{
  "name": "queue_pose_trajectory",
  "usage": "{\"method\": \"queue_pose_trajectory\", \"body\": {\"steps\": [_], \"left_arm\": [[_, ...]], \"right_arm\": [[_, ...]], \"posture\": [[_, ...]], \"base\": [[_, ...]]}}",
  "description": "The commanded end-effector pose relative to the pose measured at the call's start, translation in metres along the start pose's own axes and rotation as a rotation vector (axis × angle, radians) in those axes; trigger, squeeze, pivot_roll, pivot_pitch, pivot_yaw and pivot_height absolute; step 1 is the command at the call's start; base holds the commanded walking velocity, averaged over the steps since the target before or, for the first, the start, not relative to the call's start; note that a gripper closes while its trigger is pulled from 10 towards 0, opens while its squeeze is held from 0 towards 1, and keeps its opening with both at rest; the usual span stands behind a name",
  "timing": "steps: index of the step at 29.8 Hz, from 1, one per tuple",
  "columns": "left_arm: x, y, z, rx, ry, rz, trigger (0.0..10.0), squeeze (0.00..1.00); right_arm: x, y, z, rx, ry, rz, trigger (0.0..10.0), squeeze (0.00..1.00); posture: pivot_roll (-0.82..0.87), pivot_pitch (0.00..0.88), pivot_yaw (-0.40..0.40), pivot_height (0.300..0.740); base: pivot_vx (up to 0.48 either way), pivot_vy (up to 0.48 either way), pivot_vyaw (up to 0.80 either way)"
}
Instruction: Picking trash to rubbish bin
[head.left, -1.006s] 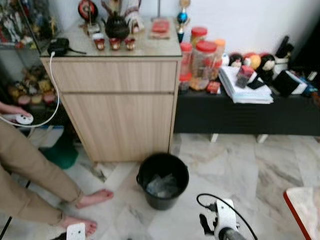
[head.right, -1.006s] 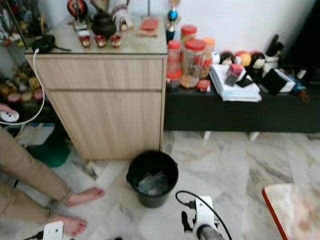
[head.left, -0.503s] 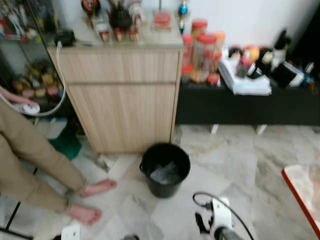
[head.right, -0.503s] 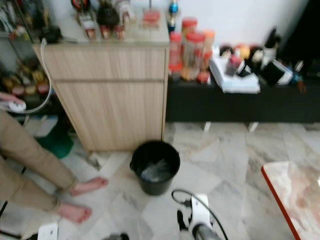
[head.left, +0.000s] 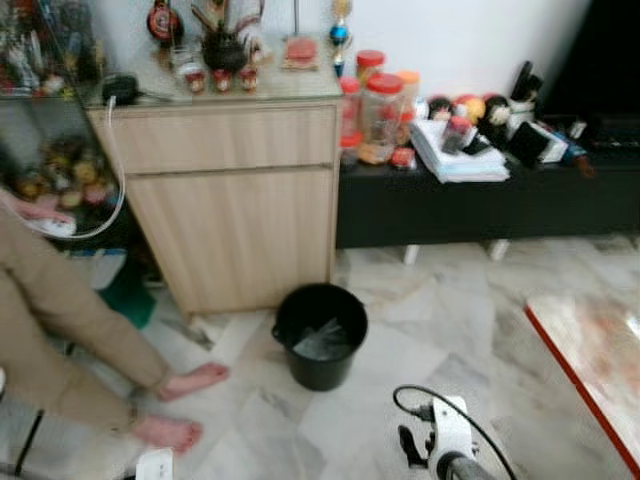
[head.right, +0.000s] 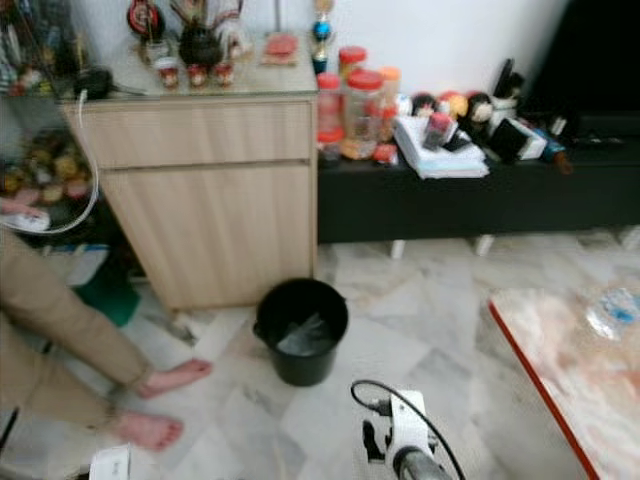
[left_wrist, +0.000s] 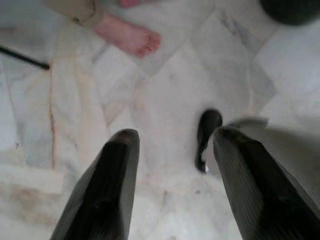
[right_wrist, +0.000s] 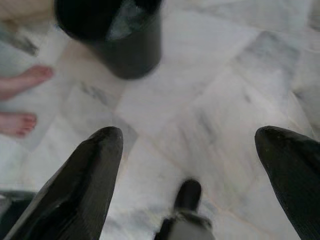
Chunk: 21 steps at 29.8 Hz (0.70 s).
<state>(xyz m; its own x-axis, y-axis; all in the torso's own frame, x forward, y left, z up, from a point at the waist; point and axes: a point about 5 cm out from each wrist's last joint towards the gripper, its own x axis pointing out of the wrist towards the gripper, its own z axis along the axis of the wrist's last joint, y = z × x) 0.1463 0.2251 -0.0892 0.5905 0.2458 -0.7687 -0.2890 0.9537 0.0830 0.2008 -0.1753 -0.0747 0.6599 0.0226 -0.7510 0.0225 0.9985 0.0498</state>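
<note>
Your right gripper (right_wrist: 192, 165) hangs low over marble floor (head.left: 450, 330), fingers spread wide, nothing held. Left gripper (left_wrist: 172, 165) likewise parted, empty. Black bin (head.left: 320, 335) stands ahead by the wooden cabinet (head.left: 235, 200), crumpled clear trash (head.left: 322, 342) inside. A person's bare feet (head.left: 175, 405) to your left.

Grey-veined marble tile floor (head.left: 470, 330) carried a black rubbish bin (head.left: 320, 335) holding clear crumpled plastic, a light wooden cabinet (head.left: 230, 200) just behind it, a low black bench (head.left: 480, 205), a person's bare feet (head.left: 180, 405), and a red-edged table (head.left: 595, 350).
</note>
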Motion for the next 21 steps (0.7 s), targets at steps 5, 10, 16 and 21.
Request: {"method": "queue_pose_trajectory", "body": {"steps": [5, 10, 16, 21], "left_arm": [[0.0002, -0.0019, -0.0001, 0.004, 0.005, -0.003, 10.0, 0.0], [0.0001, -0.003, -0.0004, 0.002, 0.005, -0.003, 10.0, 0.0], [-0.0001, -0.0045, -0.0012, 0.0, 0.009, -0.005, 10.0, 0.0], [-0.0004, -0.0059, -0.0023, -0.003, 0.01, -0.005, 10.0, 0.0]], "right_arm": [[-0.0006, -0.0002, -0.0033, 0.007, 0.014, -0.003, 10.0, 0.0], [-0.0006, -0.001, -0.0031, 0.006, 0.014, -0.004, 10.0, 0.0], [-0.0006, -0.0021, -0.0028, 0.006, 0.015, -0.005, 10.0, 0.0], [-0.0009, -0.0028, -0.0048, -0.012, 0.035, -0.004, 10.0, 0.0]], "posture": [[0.03, 0.069, -0.027, 0.74], [0.03, 0.069, -0.03, 0.74], [0.02, 0.071, -0.033, 0.74], [0.02, 0.072, -0.037, 0.74]], "base": [[0.0, 0.0, 0.0], [0.0, 0.0, 0.0], [0.0, 0.0, 0.0], [0.0, 0.0, -0.24]]}}
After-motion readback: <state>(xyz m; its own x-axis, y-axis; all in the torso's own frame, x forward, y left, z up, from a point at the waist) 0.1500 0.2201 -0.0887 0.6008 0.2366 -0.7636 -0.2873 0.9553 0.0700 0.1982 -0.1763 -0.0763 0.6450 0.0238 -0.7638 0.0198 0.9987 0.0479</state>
